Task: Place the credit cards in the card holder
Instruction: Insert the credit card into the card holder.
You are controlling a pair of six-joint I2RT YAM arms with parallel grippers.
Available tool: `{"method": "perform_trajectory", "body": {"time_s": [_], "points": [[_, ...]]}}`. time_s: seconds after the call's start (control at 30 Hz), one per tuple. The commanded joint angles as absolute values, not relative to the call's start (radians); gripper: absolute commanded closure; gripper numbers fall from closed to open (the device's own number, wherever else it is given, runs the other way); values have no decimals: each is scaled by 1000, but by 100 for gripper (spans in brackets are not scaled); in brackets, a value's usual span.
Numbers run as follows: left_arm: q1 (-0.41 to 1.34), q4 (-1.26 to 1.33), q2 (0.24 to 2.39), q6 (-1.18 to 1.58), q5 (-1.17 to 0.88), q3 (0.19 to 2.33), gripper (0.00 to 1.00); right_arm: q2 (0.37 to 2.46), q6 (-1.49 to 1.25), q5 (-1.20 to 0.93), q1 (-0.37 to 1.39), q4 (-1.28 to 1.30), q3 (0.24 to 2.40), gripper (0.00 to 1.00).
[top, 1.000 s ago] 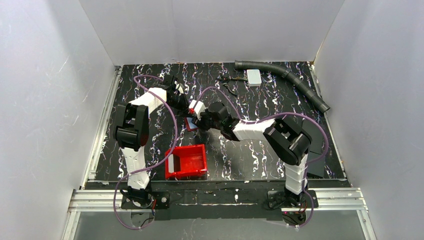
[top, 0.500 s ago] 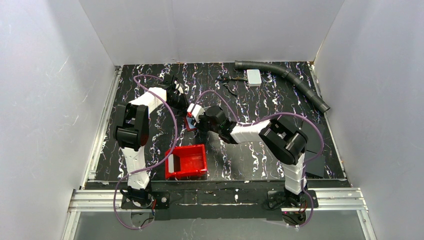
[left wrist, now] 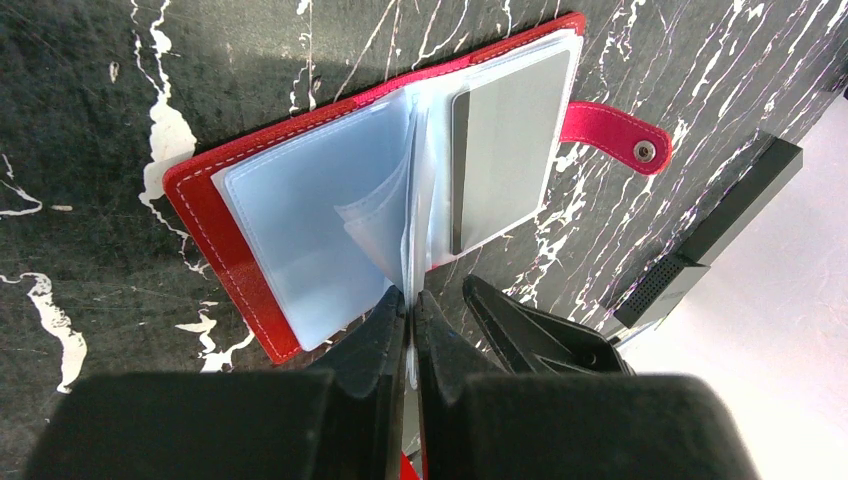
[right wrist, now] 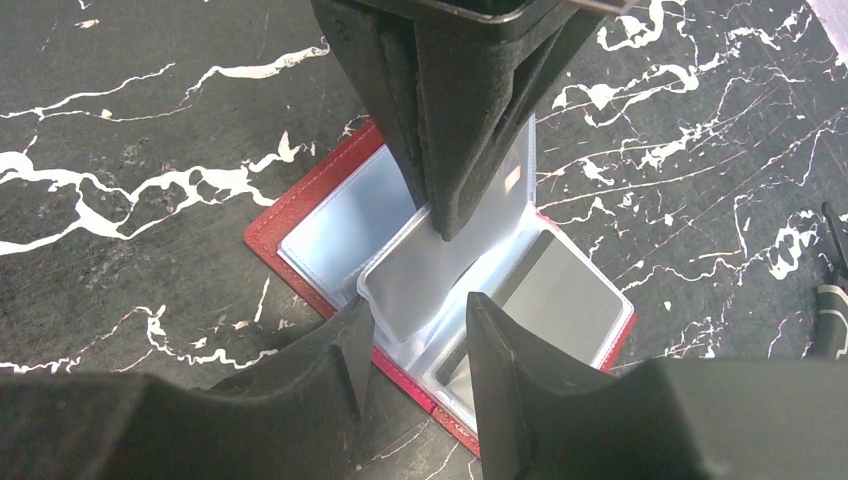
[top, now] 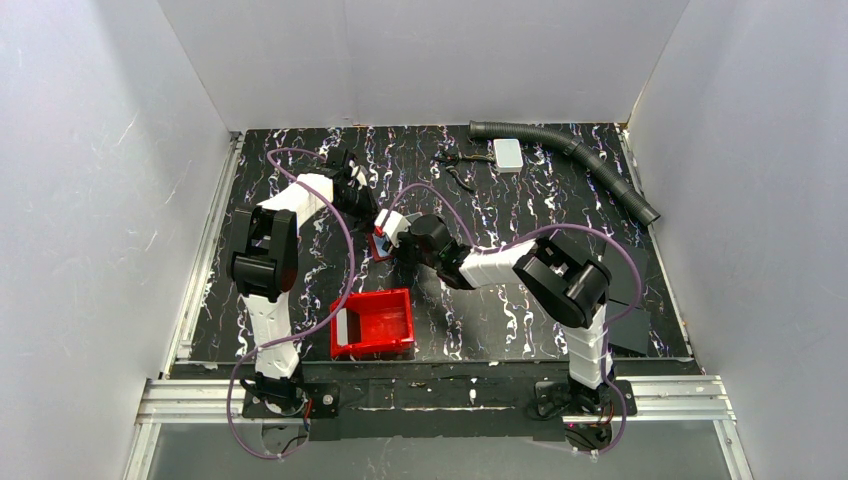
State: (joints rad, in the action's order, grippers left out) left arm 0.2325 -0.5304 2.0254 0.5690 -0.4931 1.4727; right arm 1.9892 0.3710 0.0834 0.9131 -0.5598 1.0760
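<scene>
1. The card holder lies opened flat on the marbled table, a little beyond the red bin, with its snap strap flung outward
2. One credit card with a dark stripe already sits in a sleeve on the strap side. I cannot tell whether the pale flap at the spine is a second card or a bare sleeve
3. The left gripper is clenched on the edge of the clear sleeve leaves and stands them upright, probably so that a pocket mouth gapes for loading
4. The right gripper faces it from the opposite side, jaws apart on either side of that flap. They are not gripping it
5. Only the left wrist view shows the strap, and only the right wrist view shows the flap between the right jaws. The top view mostly hides the holder under both wrists, yet it alone places the holder against the bin
</scene>
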Motion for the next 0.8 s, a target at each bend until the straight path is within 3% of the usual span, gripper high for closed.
{"method": "perform_trajectory", "body": {"time_s": [0.0,0.3,0.5,0.6,0.77], "points": [[233,-560,2025,561,-495,1496,100,2000,383,116,924,-664,1068,53],[232,-574,2026,575,-488,1503,100,2036,375,258,974,-768,1055,52],[232,-590,2024,569,-478,1503,93,2040,318,288,979,-776,1058,78],[233,-600,2021,557,-467,1510,88,2043,281,284,979,-759,1057,86],[232,-626,2009,531,-438,1531,66,2032,211,296,979,-769,1021,92]]}}
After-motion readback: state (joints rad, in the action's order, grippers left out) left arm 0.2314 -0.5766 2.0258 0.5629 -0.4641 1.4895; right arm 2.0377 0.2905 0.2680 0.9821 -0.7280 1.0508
